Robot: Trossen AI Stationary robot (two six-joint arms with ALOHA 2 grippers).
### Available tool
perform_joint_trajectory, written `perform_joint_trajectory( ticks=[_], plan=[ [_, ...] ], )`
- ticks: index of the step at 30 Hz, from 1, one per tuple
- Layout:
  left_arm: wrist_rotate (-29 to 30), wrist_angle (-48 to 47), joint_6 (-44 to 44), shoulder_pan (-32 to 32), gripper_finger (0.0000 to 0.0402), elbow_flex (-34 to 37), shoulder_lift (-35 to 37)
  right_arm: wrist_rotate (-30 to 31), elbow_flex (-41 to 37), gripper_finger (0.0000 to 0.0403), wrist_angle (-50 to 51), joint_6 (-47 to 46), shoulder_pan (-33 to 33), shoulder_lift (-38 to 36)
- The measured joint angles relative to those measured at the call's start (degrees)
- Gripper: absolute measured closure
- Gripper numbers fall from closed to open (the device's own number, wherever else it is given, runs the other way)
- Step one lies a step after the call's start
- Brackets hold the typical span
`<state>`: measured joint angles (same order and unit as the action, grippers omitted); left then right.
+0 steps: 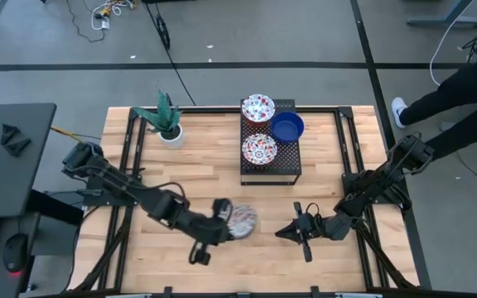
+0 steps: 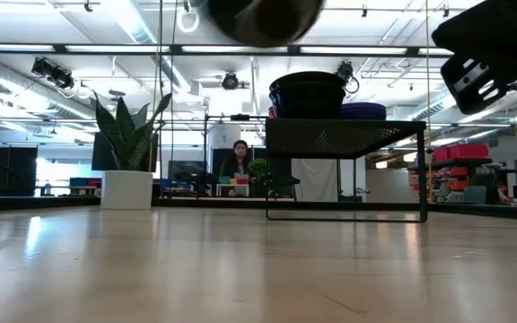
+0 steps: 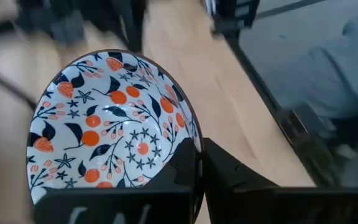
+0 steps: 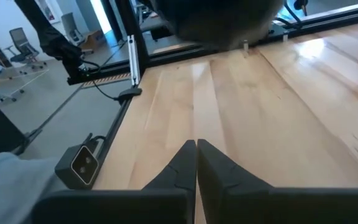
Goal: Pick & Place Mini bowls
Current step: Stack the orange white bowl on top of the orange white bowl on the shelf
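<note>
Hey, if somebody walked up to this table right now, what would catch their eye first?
Probably the floral mini bowl pinched by its rim in the left gripper over the table's near middle. Next, the black rack at the far side, carrying two more floral bowls and a cobalt blue bowl. The right gripper waits shut and empty nearby.

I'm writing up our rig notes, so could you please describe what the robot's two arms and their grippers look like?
Both arms are dark, jointed and slim. The left gripper and the right gripper each end in two black, wedge-shaped fingers tapering to narrow tips. Thin black cables loop beside the left arm.
</note>
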<state>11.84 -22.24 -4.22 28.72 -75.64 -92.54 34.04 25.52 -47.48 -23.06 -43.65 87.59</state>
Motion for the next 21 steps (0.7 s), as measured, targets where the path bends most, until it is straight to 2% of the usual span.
perform_joint_trajectory(
  ticks=[2, 6, 11, 15, 21],
  plan=[
    [0.12, -3.23, 6.51, -1.33, 0.039, -6.87, -2.28, 0.0, -0.02, 0.0386, -0.02, 0.09, 0.12, 0.0],
    [0.88, -15.79, 17.99, -5.96, 0.039, -21.52, -8.37, 0.0, -0.02, 0.0386, -0.07, 0.08, 0.21, 0.0],
    [5.55, -27.79, 27.44, -13.69, 0.039, -35.93, -14.25, -0.02, -0.02, 0.0386, -0.07, -0.18, 0.21, 0.0],
    [6.18, -30.32, 31.67, -19.54, 0.039, -40.7, -15.97, -0.01, -0.02, 0.0386, -0.08, -0.23, 0.22, 0.0],
    [3.41, -32.33, 33.04, -26.47, 0.039, -40.52, -16.01, -0.02, -0.02, 0.0386, -0.07, -0.41, 0.23, 0.0]
  ],
)
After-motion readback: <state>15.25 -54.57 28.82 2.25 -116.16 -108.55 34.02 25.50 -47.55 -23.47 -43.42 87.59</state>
